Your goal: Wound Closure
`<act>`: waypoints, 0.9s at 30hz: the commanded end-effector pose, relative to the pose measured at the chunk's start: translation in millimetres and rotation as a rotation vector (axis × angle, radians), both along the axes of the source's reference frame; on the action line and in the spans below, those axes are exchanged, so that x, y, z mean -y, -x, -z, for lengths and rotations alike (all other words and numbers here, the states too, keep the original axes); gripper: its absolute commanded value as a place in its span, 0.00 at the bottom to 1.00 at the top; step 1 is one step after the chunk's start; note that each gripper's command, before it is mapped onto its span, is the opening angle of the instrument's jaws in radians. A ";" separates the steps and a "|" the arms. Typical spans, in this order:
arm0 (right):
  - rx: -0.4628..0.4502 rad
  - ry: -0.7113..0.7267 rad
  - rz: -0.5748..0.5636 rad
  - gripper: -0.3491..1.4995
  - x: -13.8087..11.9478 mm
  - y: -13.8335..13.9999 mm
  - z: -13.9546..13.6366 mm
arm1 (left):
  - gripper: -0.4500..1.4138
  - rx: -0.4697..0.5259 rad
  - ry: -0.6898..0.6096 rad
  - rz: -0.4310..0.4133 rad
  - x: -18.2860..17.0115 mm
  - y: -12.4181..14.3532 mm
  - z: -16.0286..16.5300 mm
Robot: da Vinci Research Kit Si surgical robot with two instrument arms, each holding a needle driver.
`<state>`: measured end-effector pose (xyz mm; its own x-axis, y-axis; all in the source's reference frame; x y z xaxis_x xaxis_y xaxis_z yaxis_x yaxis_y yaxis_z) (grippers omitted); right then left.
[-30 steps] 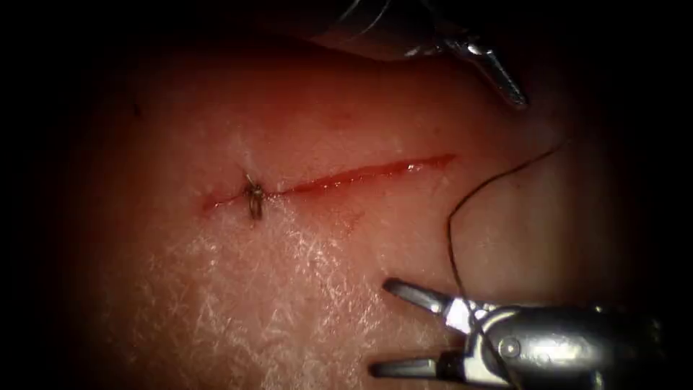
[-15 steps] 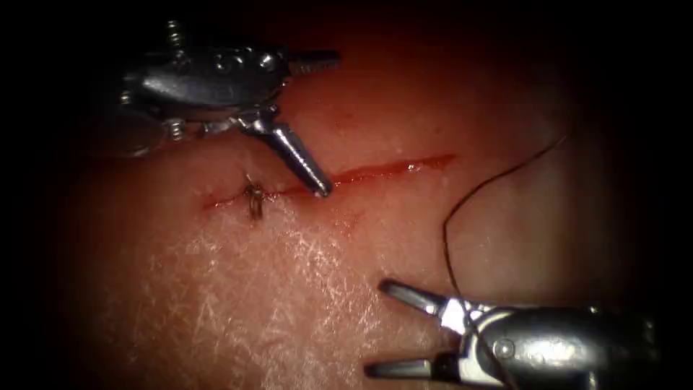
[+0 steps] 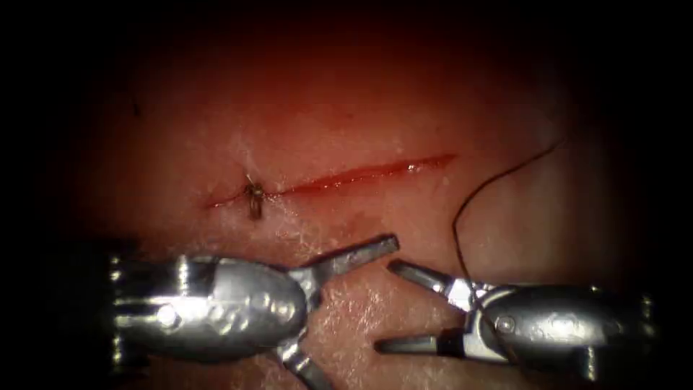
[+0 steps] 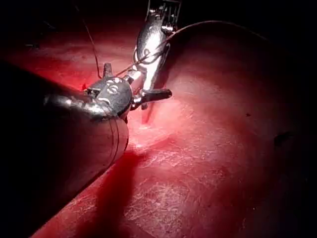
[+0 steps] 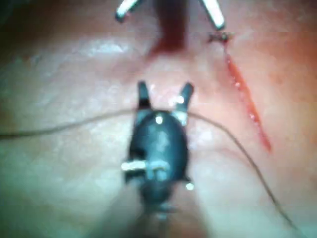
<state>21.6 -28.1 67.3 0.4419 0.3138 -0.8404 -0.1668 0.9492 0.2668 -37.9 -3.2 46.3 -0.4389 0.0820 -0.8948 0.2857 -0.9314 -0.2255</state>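
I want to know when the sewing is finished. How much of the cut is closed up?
Done: one knotted stitch sits near the cut's left end. In hand: nothing. The left tool and right tool have open, empty jaws below the cut; the thread lies loose across the right tool's wrist. I can't make out the needle. Left: the cut to the right of the stitch gapes open, with red fluid in it.

The left tool [image 3: 346, 307] and right tool [image 3: 386, 307] face each other over the tissue [image 3: 216, 318], tips near but apart, both sets of jaws spread with nothing between them. The cut [image 3: 339, 177] lies behind both tools, slanting across the tissue. A knot [image 3: 253, 195] sits on the cut's left end, behind the left tool. The thread [image 3: 462, 217] crosses the right tool's wrist behind its jaws and curves off to the right of the cut.
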 end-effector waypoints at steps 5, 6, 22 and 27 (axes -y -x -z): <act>0.008 0.004 -0.007 0.76 -2.2 -0.3 -2.0 | 0.91 0.014 0.007 -0.002 1.3 2.6 0.0; 0.010 0.009 -0.007 0.76 -2.7 -0.3 -2.2 | 0.91 0.015 0.009 0.002 1.3 2.9 0.0; 0.023 0.018 -0.018 0.76 -4.8 -1.8 -4.5 | 0.88 0.063 0.085 0.123 -0.7 8.8 -0.2; 0.021 0.017 -0.017 0.76 -4.8 -1.9 -4.4 | 0.87 0.088 0.111 0.101 -1.2 11.9 -0.8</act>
